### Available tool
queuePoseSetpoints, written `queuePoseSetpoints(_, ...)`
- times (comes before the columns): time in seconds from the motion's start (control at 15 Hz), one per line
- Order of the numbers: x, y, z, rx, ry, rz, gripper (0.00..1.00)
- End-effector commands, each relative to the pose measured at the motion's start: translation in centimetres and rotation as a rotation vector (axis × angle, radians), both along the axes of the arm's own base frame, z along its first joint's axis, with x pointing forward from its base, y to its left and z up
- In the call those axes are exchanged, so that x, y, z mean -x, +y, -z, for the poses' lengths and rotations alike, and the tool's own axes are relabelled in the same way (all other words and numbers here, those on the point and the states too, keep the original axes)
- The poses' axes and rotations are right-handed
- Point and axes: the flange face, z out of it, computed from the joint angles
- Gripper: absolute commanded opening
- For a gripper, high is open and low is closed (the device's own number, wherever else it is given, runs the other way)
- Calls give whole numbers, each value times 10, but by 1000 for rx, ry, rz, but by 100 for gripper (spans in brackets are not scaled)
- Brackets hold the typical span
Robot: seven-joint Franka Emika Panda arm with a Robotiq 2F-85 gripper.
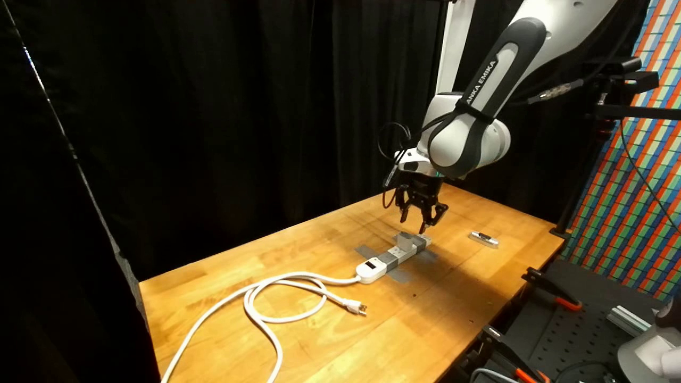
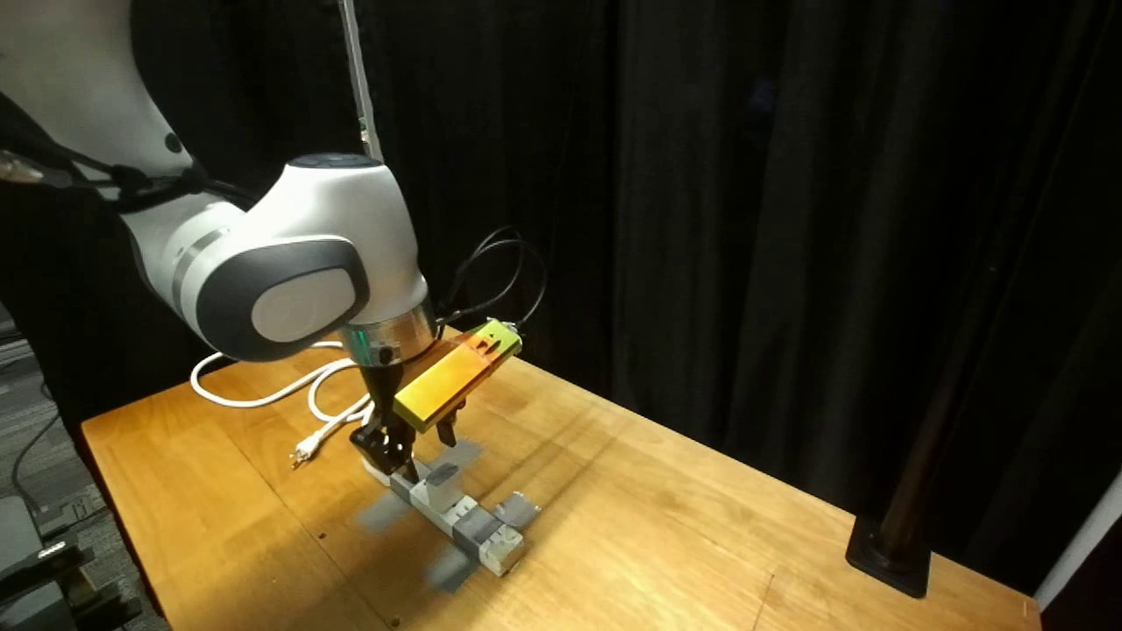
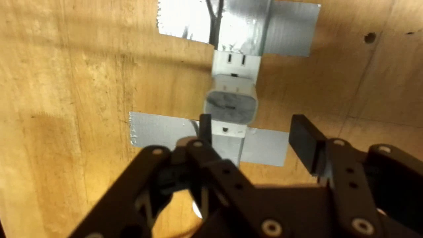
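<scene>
From my end, the only lettering I could make out was "ANKA EMIKA" on the white arm (image 1: pixel 481 82) in an exterior view; its start was hidden. I had the gripper (image 3: pixel 253 130) close above the white power strip (image 3: pixel 236 64), its fingers (image 3: pixel 304 145) standing wide with only air between them. A grey-topped plug block (image 3: pixel 230 107) stood upright on the strip, between two bands of silver tape (image 3: pixel 290 28). The white cord (image 1: pixel 340 281) lay looped across the wooden table (image 1: pixel 372 340). The strip's dark panel (image 1: pixel 371 264) and a white marker-like stick (image 1: pixel 484 238) nearby were too small to read.
</scene>
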Motion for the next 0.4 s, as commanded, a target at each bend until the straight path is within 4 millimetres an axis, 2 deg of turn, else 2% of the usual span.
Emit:
queuePoseSetpoints(0.0,31,0,-45,-12,84,3,94)
queuePoseSetpoints(0.07,33,-1,-51,-32,109,10,99)
queuePoseSetpoints(0.2,32,-10,-62,-65,147,49,100)
queuePoseSetpoints(0.27,25,-4,-44,-43,133,42,99)
queuePoseSetpoints(0.33,27,-7,-51,-53,144,50,100)
